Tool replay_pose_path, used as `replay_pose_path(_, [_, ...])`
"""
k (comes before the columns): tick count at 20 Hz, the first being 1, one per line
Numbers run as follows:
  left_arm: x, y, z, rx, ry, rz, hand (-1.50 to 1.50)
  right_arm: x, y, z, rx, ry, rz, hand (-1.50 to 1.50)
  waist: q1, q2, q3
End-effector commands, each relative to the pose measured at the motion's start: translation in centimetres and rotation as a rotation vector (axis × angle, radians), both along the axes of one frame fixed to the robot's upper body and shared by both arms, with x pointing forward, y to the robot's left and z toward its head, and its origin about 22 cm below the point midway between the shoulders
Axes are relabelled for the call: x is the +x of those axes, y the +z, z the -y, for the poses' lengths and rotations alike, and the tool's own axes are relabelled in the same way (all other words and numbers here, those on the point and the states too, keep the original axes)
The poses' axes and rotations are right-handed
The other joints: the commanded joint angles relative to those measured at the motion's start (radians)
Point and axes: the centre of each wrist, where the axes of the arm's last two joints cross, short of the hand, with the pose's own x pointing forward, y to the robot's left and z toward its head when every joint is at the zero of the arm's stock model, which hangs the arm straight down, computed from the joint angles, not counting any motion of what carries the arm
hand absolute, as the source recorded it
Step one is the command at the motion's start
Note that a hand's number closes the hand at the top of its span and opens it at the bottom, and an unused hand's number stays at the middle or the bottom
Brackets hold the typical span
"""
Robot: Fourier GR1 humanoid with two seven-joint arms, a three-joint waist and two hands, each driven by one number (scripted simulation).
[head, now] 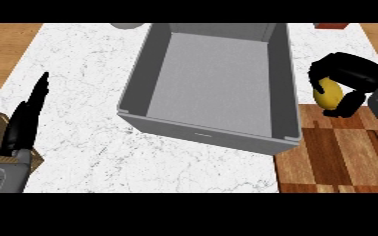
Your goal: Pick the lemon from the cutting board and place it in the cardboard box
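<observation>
Yellow lemon (pixel 328 94) clasped by right robot hand (pixel 347 80), left robot hand (pixel 26 120) straight-fingered

One lemon (pixel 327 93), yellow, inside the curl of the right hand (pixel 347 80). One grey box (pixel 214 87), open on top. One wooden cutting board (pixel 332 150) at the lower right. Two black hands: the right, plus the left hand (pixel 26 117) by the left edge. One white marbled bench (pixel 81 80). One grey round thing (pixel 129 25) cut by the top edge, one reddish-brown thing (pixel 330 25) likewise; both unidentifiable.
</observation>
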Motion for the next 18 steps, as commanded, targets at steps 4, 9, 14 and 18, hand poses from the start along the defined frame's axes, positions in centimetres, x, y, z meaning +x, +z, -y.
replay_pose_path(4, [0.2,1.0,-0.6,0.016,-0.011,0.015,0.0,3.7,5.7,-0.5,0.146,-0.188,0.146,1.5,0.008,0.002,0.001])
replay_pose_path(9, [0.8,-0.2,-0.2,0.005,0.012,-0.012,0.0,5.2,11.2,-3.0,0.309,-0.001,0.264,1.5,-0.023,-0.005,0.0])
replay_pose_path(14, [-2.0,0.3,-1.4,0.012,0.029,-0.007,0.0,5.3,10.7,-3.5,0.38,0.065,0.218,1.5,-0.016,-0.011,0.0])
replay_pose_path(18, [-1.0,-1.0,-1.4,-0.01,0.037,-0.012,0.0,6.8,11.4,-11.0,0.421,0.119,0.086,1.5,-0.032,-0.013,-0.002])
